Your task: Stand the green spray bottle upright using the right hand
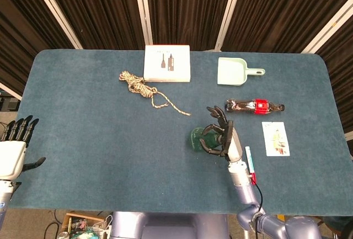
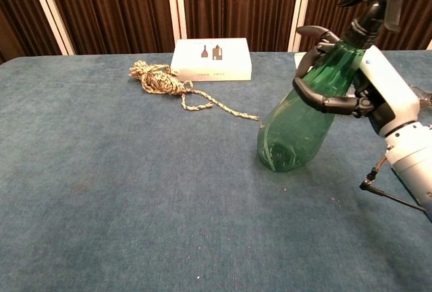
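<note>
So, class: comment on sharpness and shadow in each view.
Head view: evenly lit and sharp, the green spray bottle casting hardly any shadow. Chest view: the right hand and bottle are crisp, with a soft shadow on the table under the bottle's base.
</note>
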`<state>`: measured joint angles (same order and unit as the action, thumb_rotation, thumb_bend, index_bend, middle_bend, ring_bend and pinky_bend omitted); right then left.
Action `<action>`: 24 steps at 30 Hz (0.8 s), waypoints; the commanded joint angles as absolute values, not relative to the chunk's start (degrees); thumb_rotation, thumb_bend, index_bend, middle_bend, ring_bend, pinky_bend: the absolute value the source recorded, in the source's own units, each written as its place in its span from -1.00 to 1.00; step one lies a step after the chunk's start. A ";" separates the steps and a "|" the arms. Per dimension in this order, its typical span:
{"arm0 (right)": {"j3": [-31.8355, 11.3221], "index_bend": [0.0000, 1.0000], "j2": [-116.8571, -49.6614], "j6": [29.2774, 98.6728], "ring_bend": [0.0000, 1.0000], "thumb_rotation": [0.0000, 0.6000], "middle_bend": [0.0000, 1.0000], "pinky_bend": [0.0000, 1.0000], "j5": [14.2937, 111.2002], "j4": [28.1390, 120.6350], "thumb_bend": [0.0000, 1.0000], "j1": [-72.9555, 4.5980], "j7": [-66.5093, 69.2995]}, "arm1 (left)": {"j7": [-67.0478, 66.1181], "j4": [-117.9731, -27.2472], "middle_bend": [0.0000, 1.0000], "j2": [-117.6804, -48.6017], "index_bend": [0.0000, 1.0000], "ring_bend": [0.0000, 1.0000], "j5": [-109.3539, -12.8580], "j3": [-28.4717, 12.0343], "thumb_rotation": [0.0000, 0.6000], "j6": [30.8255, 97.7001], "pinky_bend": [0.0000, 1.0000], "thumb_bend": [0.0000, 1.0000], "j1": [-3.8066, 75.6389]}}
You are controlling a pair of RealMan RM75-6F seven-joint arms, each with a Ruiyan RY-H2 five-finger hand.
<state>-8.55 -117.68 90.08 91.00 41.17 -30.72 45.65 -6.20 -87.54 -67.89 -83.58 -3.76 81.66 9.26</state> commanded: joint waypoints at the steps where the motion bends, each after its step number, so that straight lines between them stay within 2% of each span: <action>1: -7.38 0.85 -116.57 87.90 -1.00 1.00 -0.74 -0.60 91.54 41.98 0.03 -31.22 42.78 | -6.03 -87.55 -1.00 -67.82 -0.92 -1.00 -83.71 -3.68 1.00 81.61 -1.00 -0.98 9.30; 7: -6.68 0.78 -114.46 84.75 -1.00 1.00 -0.71 -0.60 91.52 45.14 -0.04 -31.90 38.46 | -5.86 -87.63 -1.00 -67.78 -0.92 -1.00 -83.90 -3.62 1.00 81.80 -1.00 -0.98 9.26; 10: -6.97 0.66 -112.45 82.36 -1.00 1.00 -0.75 -0.61 91.14 47.75 -0.16 -32.84 36.15 | -5.65 -87.77 -1.00 -67.62 -0.91 -1.00 -84.03 -3.50 1.00 81.74 -1.00 -0.98 9.26; 17: -7.55 0.07 -105.48 73.41 -1.00 1.00 -0.99 -0.71 89.05 57.14 -0.52 -35.49 27.53 | -4.71 -88.00 -1.00 -67.21 -0.86 -1.00 -84.61 -3.30 1.00 81.91 -1.00 -0.98 9.24; 24: -9.40 -0.70 -99.30 65.53 -1.00 1.00 -1.00 -0.78 84.59 66.16 -0.60 -37.07 23.10 | -2.52 -87.95 -1.00 -66.57 -0.85 -1.00 -85.64 -3.08 1.00 82.63 -1.00 -0.98 9.04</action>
<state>-8.35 -101.81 68.23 86.70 62.98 -36.21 25.23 -2.73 -87.99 -66.66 -85.51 -3.11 82.50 9.11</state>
